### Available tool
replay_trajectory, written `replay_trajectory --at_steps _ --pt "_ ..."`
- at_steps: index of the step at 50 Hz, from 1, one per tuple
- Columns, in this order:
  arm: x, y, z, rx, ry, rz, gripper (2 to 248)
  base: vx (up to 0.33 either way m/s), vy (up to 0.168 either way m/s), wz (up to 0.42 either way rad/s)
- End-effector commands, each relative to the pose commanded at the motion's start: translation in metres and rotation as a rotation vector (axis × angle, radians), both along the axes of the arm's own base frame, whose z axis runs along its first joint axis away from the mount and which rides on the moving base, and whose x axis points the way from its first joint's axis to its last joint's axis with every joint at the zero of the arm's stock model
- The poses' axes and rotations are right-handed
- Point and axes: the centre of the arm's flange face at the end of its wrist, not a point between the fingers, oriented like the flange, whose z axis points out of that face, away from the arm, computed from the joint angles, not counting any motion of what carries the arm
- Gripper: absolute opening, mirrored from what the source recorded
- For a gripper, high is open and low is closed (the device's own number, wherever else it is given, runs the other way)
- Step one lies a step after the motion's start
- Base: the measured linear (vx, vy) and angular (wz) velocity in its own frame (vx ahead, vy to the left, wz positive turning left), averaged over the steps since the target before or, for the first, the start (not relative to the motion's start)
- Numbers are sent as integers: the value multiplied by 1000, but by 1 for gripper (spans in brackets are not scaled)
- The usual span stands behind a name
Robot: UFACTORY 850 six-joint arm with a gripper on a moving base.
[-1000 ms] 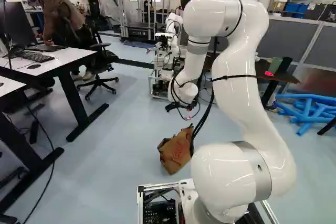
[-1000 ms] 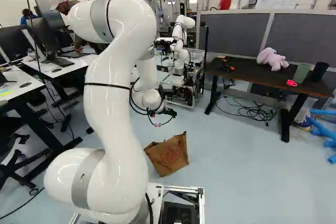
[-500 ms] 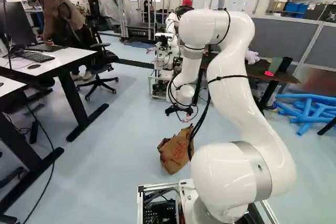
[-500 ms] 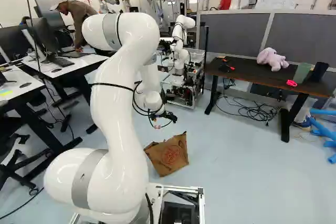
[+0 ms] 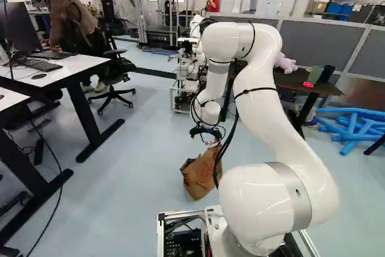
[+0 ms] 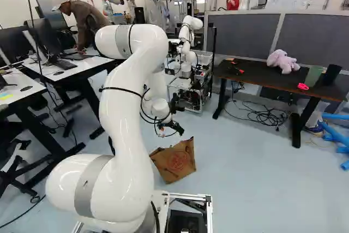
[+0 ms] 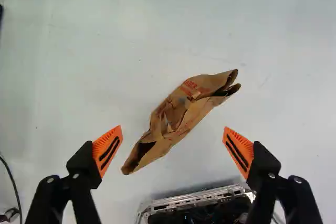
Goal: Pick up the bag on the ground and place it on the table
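Brown paper bag (image 7: 181, 111), open hand (image 7: 172, 148), pale floor (image 7: 121, 40)

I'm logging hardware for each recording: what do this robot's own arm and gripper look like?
The arm is glossy white and rounded, with grey bands at joints, thin black straps around it and loose black cables alongside. The gripper is black, with two fingers carrying ribbed, wedge-shaped orange pads with dark slots.

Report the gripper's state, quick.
Gripper: open, jaws wide apart, holding nothing; the brown bag is on the floor.
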Motion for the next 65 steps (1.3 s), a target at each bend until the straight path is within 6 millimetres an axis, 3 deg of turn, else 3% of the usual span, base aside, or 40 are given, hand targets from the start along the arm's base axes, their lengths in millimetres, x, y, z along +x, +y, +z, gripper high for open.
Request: replay_trajectory --at_steps 65 --pt "-1 2 -99 146 201 -739 247 0 0 0"
